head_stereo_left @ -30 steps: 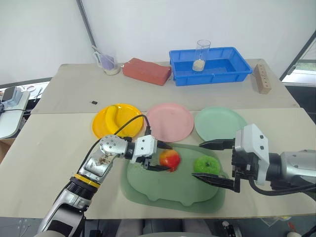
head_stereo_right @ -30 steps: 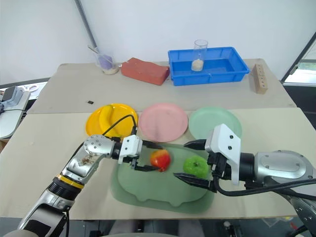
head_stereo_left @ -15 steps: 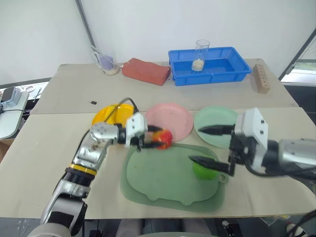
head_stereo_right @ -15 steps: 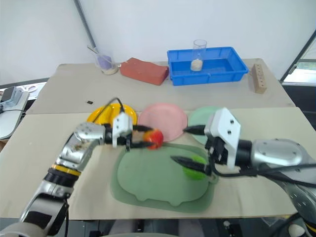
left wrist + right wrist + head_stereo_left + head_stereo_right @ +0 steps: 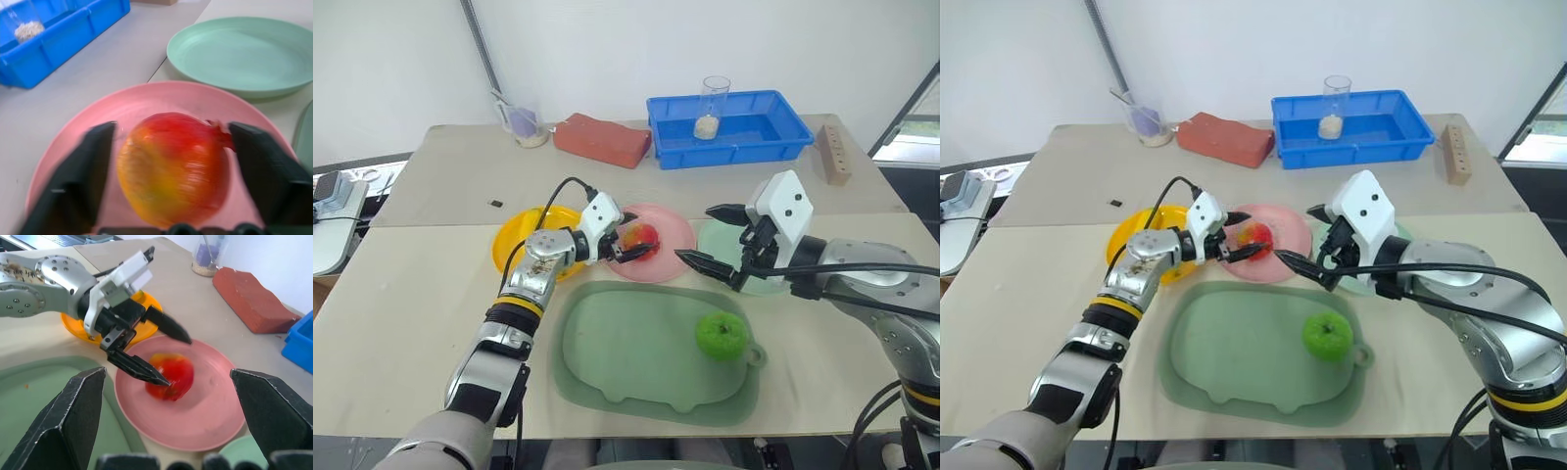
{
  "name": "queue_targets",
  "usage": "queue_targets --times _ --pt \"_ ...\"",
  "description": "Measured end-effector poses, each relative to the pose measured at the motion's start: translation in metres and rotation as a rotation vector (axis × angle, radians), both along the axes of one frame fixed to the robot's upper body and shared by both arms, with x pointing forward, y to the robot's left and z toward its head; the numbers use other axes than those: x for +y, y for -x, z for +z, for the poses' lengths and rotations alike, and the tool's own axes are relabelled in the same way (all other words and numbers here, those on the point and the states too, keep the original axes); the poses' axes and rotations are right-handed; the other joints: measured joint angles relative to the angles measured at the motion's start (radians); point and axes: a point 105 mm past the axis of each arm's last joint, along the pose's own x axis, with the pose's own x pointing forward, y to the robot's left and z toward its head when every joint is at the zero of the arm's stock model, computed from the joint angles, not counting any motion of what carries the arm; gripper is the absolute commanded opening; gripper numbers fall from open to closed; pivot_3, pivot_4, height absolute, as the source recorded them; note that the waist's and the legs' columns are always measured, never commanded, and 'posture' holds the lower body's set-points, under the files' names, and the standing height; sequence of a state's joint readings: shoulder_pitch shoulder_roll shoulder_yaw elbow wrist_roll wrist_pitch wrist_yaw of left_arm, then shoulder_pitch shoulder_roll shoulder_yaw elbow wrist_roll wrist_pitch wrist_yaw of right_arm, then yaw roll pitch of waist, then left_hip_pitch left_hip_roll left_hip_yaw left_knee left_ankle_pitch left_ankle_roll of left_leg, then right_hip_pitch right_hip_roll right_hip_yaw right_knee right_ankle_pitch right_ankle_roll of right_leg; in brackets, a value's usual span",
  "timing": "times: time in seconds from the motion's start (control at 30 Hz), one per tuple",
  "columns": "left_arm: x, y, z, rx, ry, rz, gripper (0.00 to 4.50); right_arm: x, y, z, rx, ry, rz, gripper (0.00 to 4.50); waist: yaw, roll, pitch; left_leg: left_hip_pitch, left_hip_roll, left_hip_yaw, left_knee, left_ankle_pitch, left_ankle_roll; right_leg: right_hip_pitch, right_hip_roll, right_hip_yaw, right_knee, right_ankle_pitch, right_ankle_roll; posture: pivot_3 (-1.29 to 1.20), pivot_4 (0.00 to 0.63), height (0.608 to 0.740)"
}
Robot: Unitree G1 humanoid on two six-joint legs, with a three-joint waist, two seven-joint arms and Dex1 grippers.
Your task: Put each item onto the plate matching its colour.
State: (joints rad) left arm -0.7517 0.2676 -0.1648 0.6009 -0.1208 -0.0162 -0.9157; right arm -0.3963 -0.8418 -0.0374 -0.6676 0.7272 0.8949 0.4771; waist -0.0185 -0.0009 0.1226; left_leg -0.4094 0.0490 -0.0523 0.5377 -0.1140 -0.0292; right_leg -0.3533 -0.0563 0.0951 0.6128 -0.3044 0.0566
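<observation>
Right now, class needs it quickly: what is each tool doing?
Left tool: open around the red-and-yellow apple.
Right tool: open, holding nothing.

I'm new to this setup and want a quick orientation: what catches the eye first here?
The red apple on the pink plate at the table's middle, with the left gripper open around it. Beside it the right gripper hangs open above the green plate. Nearer the robot, a bright green apple sits alone on the big dull-green tray.
</observation>
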Motion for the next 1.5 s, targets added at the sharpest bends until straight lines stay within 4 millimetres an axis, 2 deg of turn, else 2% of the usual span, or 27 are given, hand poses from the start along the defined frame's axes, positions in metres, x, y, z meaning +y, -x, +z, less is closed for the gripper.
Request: queue_targets --times 0.1,0.23,0.27,0.33,0.43,0.57,0.63,0.93,1.2,1.23,1.37,1.4,1.5 --pt "0.010 0.000 0.005 -0.001 -0.001 -0.010 4.45 -0.008 0.006 -0.003 0.019 0.031 0.006 4.50 0.000 0.000 0.000 0.000 0.000 0.000 0.000 0.000 0.000 -0.001 0.000 0.000 0.000 0.000 0.000 0.00 0.150 0.740" --pt "0.028 0.013 0.028 -0.075 -0.043 -0.104 4.45 -0.020 0.029 -0.015 0.122 0.121 0.101 4.50 0.000 0.000 0.000 0.001 0.000 0.001 0.000 -0.002 -0.004 0.000 -0.001 0.000 -0.001 -0.003 -0.005 0.00 0.150 0.740" --pt "0.030 0.020 0.033 -0.091 -0.051 -0.146 4.45 -0.021 0.035 -0.018 0.146 0.135 0.127 4.50 0.000 0.000 0.000 0.002 0.000 0.001 0.000 -0.004 -0.007 0.000 -0.001 0.000 -0.001 -0.003 -0.005 0.00 0.150 0.740" --pt "0.033 0.049 0.037 -0.105 -0.080 -0.287 4.45 -0.025 0.049 -0.031 0.233 0.166 0.182 4.50 -0.002 0.001 0.000 0.003 0.001 0.002 0.000 -0.004 -0.007 0.002 -0.001 0.000 -0.001 -0.003 -0.005 0.00 0.150 0.740" --pt "0.027 0.088 0.037 -0.073 -0.096 -0.468 4.45 -0.025 0.062 -0.045 0.313 0.159 0.228 4.50 -0.003 0.000 0.000 0.003 0.001 0.002 0.001 -0.004 -0.007 0.001 -0.001 0.000 0.000 -0.004 -0.007 0.00 0.150 0.740" --pt "0.021 0.121 0.044 -0.098 -0.120 -0.601 4.45 -0.025 0.061 -0.050 0.289 0.161 0.229 4.50 -0.002 0.000 0.000 0.004 0.001 0.002 0.002 -0.005 -0.008 0.000 -0.002 0.000 -0.001 -0.005 -0.008 0.00 0.150 0.740" --pt "0.016 0.133 0.044 -0.116 -0.138 -0.651 4.45 -0.029 0.060 -0.063 0.309 0.181 0.214 4.50 -0.001 0.000 0.000 0.003 0.000 0.003 0.003 -0.005 -0.008 0.000 -0.003 0.000 -0.001 -0.005 -0.008 0.00 0.150 0.740" --pt "0.013 0.139 0.041 -0.102 -0.130 -0.647 4.45 -0.044 0.057 -0.090 0.326 0.258 0.201 4.50 0.002 0.000 0.000 0.003 0.000 0.005 0.004 -0.005 -0.008 0.000 -0.003 0.000 -0.002 -0.005 -0.008 0.00 0.150 0.740" --pt "0.011 0.142 0.042 -0.099 -0.114 -0.653 4.45 -0.045 0.051 -0.096 0.286 0.283 0.195 4.50 0.001 0.000 0.000 0.003 0.001 0.004 0.003 -0.005 -0.007 0.001 -0.002 0.000 -0.001 -0.005 -0.008 0.00 0.150 0.740" --pt "0.011 0.142 0.042 -0.098 -0.112 -0.654 4.50 -0.045 0.051 -0.096 0.285 0.278 0.194 3.96 0.001 0.000 0.000 0.003 0.001 0.004 0.003 -0.005 -0.007 0.001 -0.002 0.000 -0.002 -0.005 -0.008 0.00 0.150 0.740" --pt "0.011 0.143 0.041 -0.092 -0.109 -0.656 4.50 -0.044 0.051 -0.096 0.286 0.269 0.196 2.79 0.002 0.000 0.000 0.003 0.001 0.003 0.003 -0.005 -0.007 0.001 -0.002 0.000 -0.001 -0.005 -0.008 0.00 0.150 0.740" --pt "0.011 0.144 0.041 -0.091 -0.108 -0.656 4.50 -0.044 0.051 -0.096 0.288 0.268 0.197 2.61 0.002 0.000 0.000 0.003 0.001 0.004 0.003 -0.005 -0.007 0.001 -0.002 0.000 -0.001 -0.005 -0.008 0.00 0.150 0.740" --pt "0.011 0.143 0.041 -0.091 -0.107 -0.655 4.50 -0.044 0.052 -0.096 0.299 0.259 0.202 2.47 0.002 0.000 0.000 0.003 0.001 0.004 0.003 -0.005 -0.007 0.001 -0.002 0.000 -0.001 -0.005 -0.008 0.00 0.150 0.740"
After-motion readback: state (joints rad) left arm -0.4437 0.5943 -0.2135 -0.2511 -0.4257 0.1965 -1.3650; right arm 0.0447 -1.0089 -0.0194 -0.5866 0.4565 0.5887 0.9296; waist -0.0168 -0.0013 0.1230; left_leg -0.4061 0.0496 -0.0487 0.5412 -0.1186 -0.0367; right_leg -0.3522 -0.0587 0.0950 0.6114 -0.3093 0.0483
